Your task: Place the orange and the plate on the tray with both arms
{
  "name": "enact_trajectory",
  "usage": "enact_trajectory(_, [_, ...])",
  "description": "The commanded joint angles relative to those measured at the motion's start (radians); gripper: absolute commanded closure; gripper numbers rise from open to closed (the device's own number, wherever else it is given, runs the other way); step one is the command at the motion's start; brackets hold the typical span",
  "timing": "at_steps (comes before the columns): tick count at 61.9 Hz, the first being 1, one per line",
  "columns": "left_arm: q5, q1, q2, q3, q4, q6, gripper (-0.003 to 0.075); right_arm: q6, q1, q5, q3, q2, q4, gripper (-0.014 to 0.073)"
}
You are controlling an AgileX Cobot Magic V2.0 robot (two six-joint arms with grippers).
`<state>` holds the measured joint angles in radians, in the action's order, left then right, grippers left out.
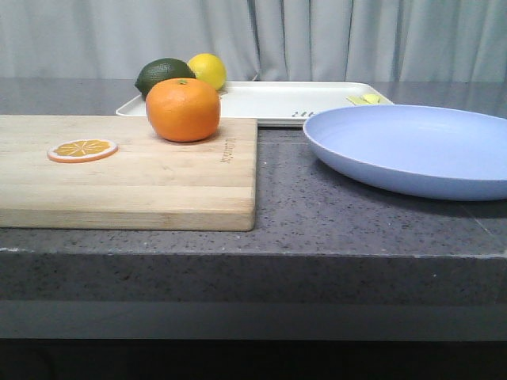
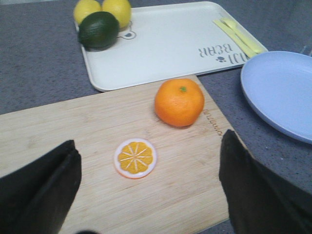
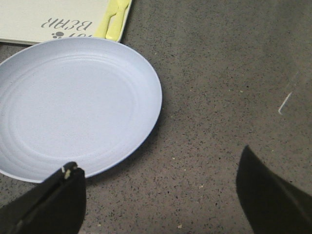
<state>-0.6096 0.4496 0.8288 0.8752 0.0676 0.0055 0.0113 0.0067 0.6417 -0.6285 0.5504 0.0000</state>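
The orange (image 1: pixel 183 109) sits on the wooden cutting board (image 1: pixel 127 170), near the board's far right corner, with a flat orange slice (image 1: pixel 82 150) lying apart from it toward the board's left side. The plate (image 1: pixel 412 149) rests empty on the grey bench (image 1: pixel 317 229), right of the board and just in front of the tray (image 1: pixel 269 101). The tray lies at the far side of the bench; it holds yellow cutlery (image 2: pixel 239 35) at its right end, while two lemons (image 2: pixel 103 9) and a dark green fruit (image 2: pixel 99 29) crowd its far left corner. The left gripper (image 2: pixel 148 187) hangs over the board, jaws wide apart. The right gripper (image 3: pixel 161 195) hangs beside the plate's rim, jaws likewise apart, gripping nothing.
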Motion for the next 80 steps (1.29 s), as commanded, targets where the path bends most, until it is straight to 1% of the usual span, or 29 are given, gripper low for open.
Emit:
enact_trajectory(1, [0.091,0.053,0.078,0.078,0.000,0.002,0.0085,-0.011,0.003,-0.061,-0.035,0.009,-0.011,-0.0040])
enact_trajectory(6, [0.100,0.084,0.165,0.123,-0.022,0.002,0.0055,-0.011,0.003,-0.061,-0.035,0.009,-0.011,-0.0040])
enact_trajectory(19, [0.106,0.129,0.379,0.238,-0.068,0.002,0.0058,-0.011,0.003,-0.060,-0.035,0.009,-0.011,-0.0040])
enact_trajectory(36, [0.100,0.131,0.631,0.403,-0.133,0.002,0.0058,-0.011,0.003,-0.057,-0.035,0.009,-0.011,-0.0040])
enact_trajectory(48, [0.075,0.131,0.761,0.503,-0.154,0.002,0.0058,-0.011,0.003,-0.055,-0.035,0.009,-0.011,-0.0040])
enact_trajectory(56, [0.072,0.131,0.825,0.546,-0.156,0.002,0.0058,-0.011,0.003,-0.054,-0.035,0.009,-0.011,-0.0040])
enact_trajectory(66, [0.066,0.131,0.884,0.578,-0.191,0.002,0.0058,-0.011,0.003,-0.054,-0.035,0.009,-0.011,-0.0040])
enact_trajectory(80, [0.019,0.131,0.890,0.580,-0.188,0.002,0.0060,-0.011,0.003,-0.050,-0.035,0.009,-0.011,-0.0040])
